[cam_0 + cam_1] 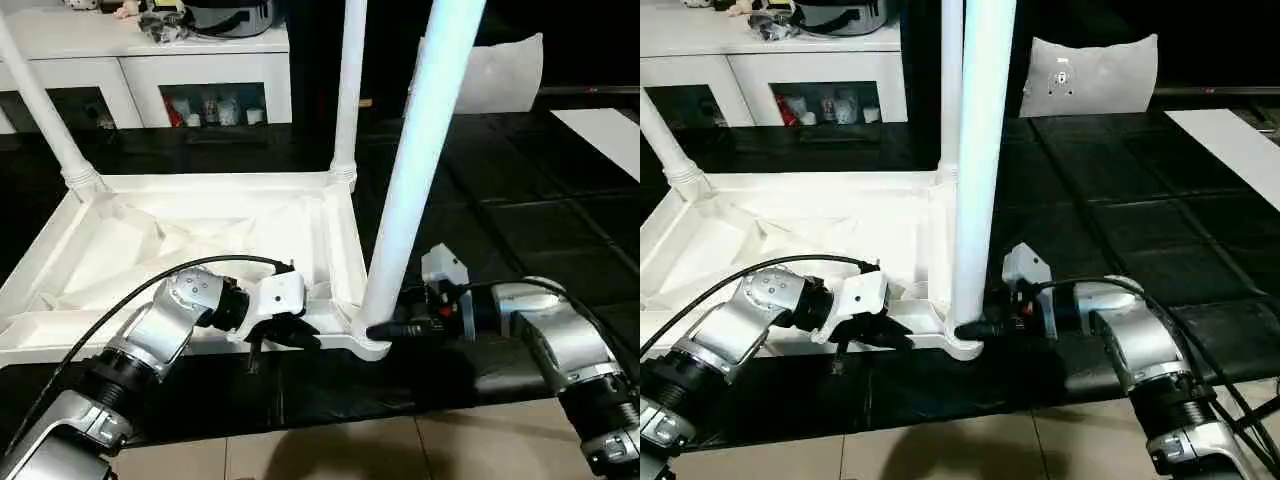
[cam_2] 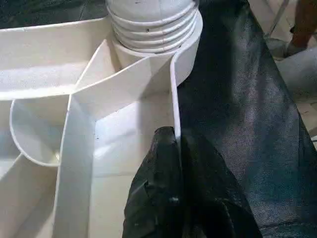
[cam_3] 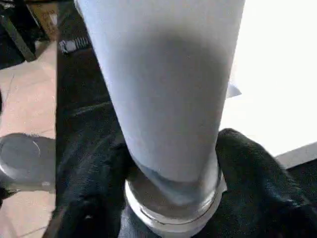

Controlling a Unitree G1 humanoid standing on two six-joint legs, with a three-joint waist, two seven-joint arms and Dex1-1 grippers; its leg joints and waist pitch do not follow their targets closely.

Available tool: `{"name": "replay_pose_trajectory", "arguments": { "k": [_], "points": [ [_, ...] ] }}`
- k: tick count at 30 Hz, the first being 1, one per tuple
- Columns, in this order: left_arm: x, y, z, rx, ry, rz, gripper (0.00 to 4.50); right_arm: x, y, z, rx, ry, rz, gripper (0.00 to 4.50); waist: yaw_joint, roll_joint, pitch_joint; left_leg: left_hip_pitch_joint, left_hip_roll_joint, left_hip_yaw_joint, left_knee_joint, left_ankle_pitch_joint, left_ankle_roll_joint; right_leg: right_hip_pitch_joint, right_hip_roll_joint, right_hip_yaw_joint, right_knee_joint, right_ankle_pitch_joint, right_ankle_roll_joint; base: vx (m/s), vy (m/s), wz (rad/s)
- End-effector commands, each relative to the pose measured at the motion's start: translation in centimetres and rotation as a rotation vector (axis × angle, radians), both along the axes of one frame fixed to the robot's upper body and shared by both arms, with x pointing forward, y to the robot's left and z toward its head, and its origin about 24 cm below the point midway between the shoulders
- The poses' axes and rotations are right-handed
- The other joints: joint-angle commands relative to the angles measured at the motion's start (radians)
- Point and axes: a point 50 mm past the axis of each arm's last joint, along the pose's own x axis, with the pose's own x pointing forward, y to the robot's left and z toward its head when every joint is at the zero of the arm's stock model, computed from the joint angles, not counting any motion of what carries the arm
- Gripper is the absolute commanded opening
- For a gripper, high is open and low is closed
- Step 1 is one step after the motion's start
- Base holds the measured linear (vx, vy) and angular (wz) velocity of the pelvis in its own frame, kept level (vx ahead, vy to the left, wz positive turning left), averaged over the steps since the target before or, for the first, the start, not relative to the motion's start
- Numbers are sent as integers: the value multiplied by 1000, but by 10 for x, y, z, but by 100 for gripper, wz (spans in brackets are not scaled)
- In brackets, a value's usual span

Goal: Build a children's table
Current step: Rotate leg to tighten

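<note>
The children's table lies upside down on the black mat, its ribbed underside (image 1: 200,235) facing up. Three white legs stand in corner sockets: far left (image 1: 40,110), far right (image 1: 350,90) and near right (image 1: 420,150). My left gripper (image 1: 285,335) is shut on the thin near rim wall (image 2: 174,99), a little left of the near right socket. My right gripper (image 1: 380,328) reaches in from the right at the near right leg's base (image 3: 168,124). Its black fingers (image 3: 252,183) stand on both sides of the smooth tube, just above the collar.
White cabinets with glass doors (image 1: 150,60) stand behind the table. A pale panel (image 1: 500,65) leans at the back right and a white sheet (image 1: 600,130) lies at the far right. The mat (image 1: 500,230) ends at tiled floor (image 1: 330,450) near me.
</note>
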Motion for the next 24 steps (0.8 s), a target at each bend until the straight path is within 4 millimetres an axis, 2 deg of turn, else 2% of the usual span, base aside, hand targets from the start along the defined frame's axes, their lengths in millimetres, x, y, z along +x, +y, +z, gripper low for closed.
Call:
{"name": "replay_pose_trajectory", "arguments": {
  "k": [1, 6, 16, 18, 20, 22, 24],
  "points": [
    [-1, -9, 5, 10, -26, -77, 0, 0, 2, -5, -27, -31, -23, 330, -3, -7, -71, -6, 24, 8, -70, -131, 69, 67, -48, 61, -64, -340, -133, 0, 0, 0],
    [-1, -9, 5, 10, -27, -76, 0, -2, 6, -4, -33, -43, -11, 330, -3, -7, -70, -6, 22, 8, -71, -139, 65, 68, -48, 61, -66, -354, -125, 0, 0, 0],
    [-1, -8, 6, 12, -29, -72, 0, -2, 11, -5, 21, -37, -18, 330, -4, -8, -71, -5, 24, 8, -71, -133, 72, 68, -47, 63, -63, -335, -132, 0, 0, 0],
    [-1, -8, 5, 12, -29, -72, 0, -2, 11, -5, 23, -36, -19, 304, -4, -8, -70, -6, 24, 8, -71, -136, 71, 68, -48, 63, -64, -340, -132, 0, 0, 0],
    [0, -7, 5, 15, -29, -71, 0, -3, 11, -5, 19, -30, -11, 304, -3, -7, -70, -5, 24, 8, -72, -136, 69, 68, -48, 63, -64, -344, -130, 0, 0, 0],
    [0, -7, 6, 15, -29, -70, 0, -4, 10, -6, 16, -29, -6, 277, -3, -9, -71, -6, 23, 9, -71, -131, 70, 68, -48, 63, -63, -335, -131, 0, 0, 0],
    [0, -7, 6, 17, -30, -69, 0, -5, 9, -7, 13, -30, -2, 271, -3, -7, -71, -6, 23, 8, -71, -129, 71, 68, -47, 63, -63, -333, -133, 0, 0, 0]
  ]
}}
